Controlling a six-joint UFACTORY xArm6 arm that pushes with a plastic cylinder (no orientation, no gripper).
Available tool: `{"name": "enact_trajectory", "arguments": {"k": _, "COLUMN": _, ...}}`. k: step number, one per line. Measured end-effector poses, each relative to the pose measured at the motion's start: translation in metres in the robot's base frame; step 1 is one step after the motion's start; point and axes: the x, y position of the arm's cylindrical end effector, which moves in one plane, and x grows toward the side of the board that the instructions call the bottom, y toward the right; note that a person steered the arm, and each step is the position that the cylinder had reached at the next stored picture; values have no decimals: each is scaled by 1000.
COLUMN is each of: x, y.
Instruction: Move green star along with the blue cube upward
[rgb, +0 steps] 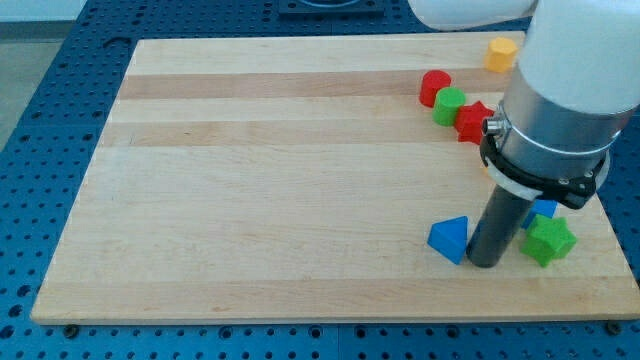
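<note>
Wooden board (280, 180) bare across the view's left. Toward the bottom right: blue triangular block (449, 239), then my tip (485, 264) just beside it, bare rod, clamping nothing. Blue cube (543, 211) half hidden behind the rod, touching green star (549, 241). Higher up: red cylinder (434, 87), green cylinder (449, 105), red block (472, 121), yellow block (501, 54).

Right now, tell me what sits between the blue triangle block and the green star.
In the camera view, my tip stands between the blue triangle block and the green star; the blue cube peeks out just above the star.
</note>
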Motion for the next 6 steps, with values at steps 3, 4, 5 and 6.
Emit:
{"name": "enact_trajectory", "arguments": {"k": 3, "x": 52, "y": 50}}
{"name": "enact_trajectory", "arguments": {"k": 4, "x": 28, "y": 86}}
{"name": "enact_trajectory", "arguments": {"k": 5, "x": 27, "y": 86}}
{"name": "enact_trajectory", "arguments": {"k": 6, "x": 9, "y": 85}}
